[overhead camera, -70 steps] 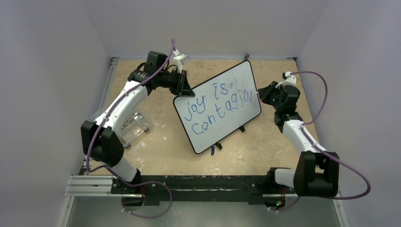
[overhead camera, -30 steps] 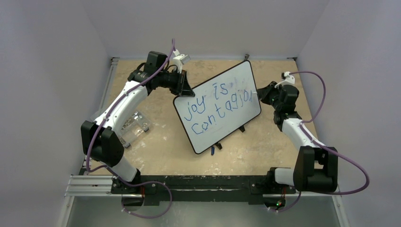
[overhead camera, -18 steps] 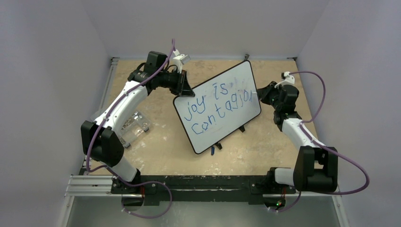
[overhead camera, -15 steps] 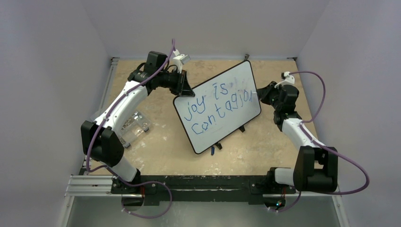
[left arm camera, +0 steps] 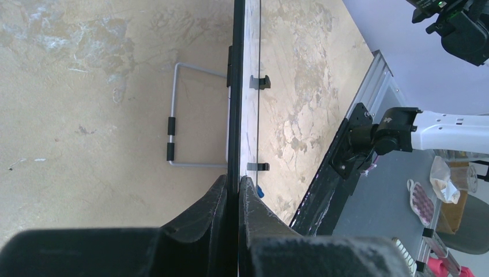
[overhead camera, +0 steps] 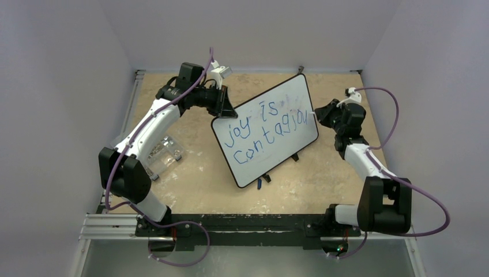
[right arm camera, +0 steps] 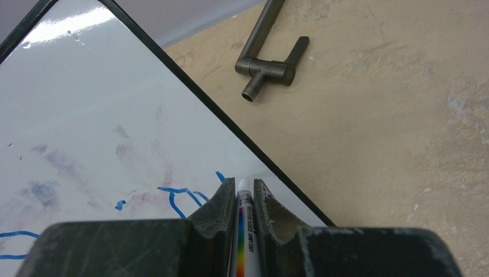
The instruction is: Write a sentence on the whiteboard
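Behind the whiteboard [overhead camera: 265, 130], perhaps a metal lever [right arm camera: 271, 60]; left hand [left arm camera: 232, 196] pinching its edge, right hand [right arm camera: 239, 186] pinching a marker [right arm camera: 244, 210]

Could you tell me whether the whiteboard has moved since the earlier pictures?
No; the whiteboard keeps its top corner at the same spot by the far edge of the table.
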Robot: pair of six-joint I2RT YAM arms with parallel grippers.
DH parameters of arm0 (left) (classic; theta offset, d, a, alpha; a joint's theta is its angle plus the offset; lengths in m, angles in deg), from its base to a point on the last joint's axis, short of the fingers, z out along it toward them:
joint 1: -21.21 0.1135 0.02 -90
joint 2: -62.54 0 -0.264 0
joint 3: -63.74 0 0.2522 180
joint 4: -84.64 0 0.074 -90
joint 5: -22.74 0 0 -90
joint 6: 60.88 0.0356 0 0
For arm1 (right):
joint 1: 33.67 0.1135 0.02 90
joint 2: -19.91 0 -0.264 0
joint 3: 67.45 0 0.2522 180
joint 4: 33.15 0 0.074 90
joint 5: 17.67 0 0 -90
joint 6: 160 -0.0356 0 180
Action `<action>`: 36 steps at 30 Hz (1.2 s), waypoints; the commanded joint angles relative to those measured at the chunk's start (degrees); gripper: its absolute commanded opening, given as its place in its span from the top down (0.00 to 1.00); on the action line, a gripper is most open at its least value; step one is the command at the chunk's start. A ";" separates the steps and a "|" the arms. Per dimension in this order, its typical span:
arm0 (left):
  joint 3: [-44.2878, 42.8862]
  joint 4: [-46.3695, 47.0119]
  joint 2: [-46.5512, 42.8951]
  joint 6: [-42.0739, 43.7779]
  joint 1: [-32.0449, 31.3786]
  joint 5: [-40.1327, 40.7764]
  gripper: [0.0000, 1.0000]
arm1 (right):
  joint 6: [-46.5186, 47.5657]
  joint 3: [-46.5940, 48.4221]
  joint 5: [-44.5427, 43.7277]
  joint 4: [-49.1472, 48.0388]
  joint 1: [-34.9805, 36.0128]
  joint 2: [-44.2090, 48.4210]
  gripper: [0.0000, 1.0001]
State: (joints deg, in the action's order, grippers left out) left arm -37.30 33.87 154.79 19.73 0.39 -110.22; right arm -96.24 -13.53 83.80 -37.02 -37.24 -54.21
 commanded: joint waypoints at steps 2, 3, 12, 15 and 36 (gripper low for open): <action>-0.87 2.30 -0.95 3.85 -0.10 3.66 1.00 | -1.16 3.20 -0.22 -2.33 -0.41 -2.12 1.00; -0.82 2.33 -1.01 3.81 -0.10 3.67 1.00 | -1.25 3.29 0.00 -2.60 -0.46 -2.53 1.00; -0.86 2.30 -0.96 3.85 -0.10 3.56 1.00 | -1.53 4.25 0.52 -3.47 -0.43 -3.98 1.00; -0.87 2.30 -0.99 3.84 -0.10 3.51 1.00 | -1.51 4.78 1.74 -3.91 -0.50 -4.26 1.00; -0.68 2.77 -1.79 3.43 -0.10 3.06 1.00 | -0.84 0.84 4.65 -1.50 -0.47 -2.88 1.00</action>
State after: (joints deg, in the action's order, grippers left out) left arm -37.30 33.49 154.79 19.64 0.39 -109.65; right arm -97.40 -11.63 87.97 -38.75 -37.83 -58.43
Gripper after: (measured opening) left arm 0.063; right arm 0.100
